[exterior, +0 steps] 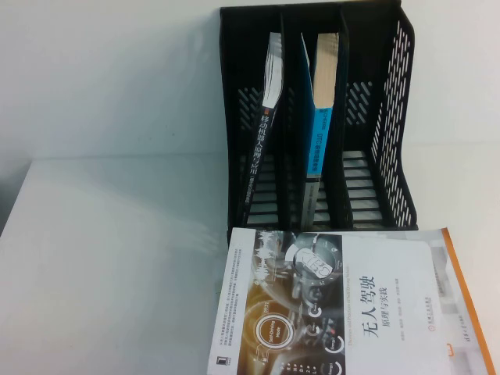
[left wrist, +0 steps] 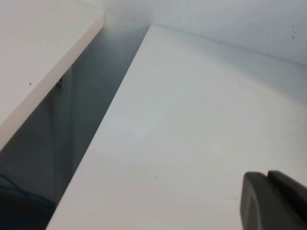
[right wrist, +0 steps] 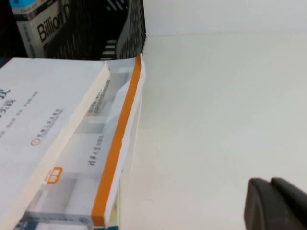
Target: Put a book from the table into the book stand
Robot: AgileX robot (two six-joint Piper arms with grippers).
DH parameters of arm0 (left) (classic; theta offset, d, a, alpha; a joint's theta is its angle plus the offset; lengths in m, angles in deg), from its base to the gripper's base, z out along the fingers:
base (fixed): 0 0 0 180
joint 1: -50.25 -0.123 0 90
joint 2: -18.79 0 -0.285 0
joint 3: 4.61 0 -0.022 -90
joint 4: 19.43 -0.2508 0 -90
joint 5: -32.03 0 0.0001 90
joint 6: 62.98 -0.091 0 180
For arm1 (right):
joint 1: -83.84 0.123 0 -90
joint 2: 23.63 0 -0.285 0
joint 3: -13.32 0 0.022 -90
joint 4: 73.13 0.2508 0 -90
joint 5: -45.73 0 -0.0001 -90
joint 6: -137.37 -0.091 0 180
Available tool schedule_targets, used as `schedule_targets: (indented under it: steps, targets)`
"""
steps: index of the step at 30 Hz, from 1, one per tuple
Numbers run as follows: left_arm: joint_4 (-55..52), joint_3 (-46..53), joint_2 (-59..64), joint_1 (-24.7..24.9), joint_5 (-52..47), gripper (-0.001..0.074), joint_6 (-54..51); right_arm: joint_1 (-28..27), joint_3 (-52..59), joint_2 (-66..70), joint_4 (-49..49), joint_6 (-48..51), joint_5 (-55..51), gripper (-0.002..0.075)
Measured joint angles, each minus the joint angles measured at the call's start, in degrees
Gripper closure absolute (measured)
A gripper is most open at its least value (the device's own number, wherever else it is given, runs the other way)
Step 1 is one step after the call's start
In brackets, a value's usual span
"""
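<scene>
The book (exterior: 344, 308), white-covered with a dark dashboard photo and a black Chinese title, lies flat on the table (exterior: 117, 258) in front of the black book stand (exterior: 375, 117). It rests on a white book with an orange edge (exterior: 469, 305). In the right wrist view the book (right wrist: 43, 120) lies beside my right gripper (right wrist: 270, 183), which is shut and empty over bare table (right wrist: 216, 96). My left gripper (left wrist: 267, 176) is shut and empty over bare table (left wrist: 192, 120), away from the books. Neither gripper shows in the high view.
The stand's left slot holds a dark-spined book (exterior: 262, 141) and its middle slot a blue-spined book (exterior: 320, 125); the right slot (exterior: 359, 156) holds nothing. The orange-edged book (right wrist: 117, 143) juts out under the top book. A gap beside the table edge (left wrist: 72, 120) shows in the left wrist view.
</scene>
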Motion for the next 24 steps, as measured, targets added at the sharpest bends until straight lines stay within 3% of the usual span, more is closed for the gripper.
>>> schedule_targets:
  steps: [24]
  targets:
    - [-1.5, 0.0, 0.0, 0.0, 0.4, 0.0738, -0.4, 0.0, 0.0, 0.0, 0.0, 0.0, 0.0, 0.0729]
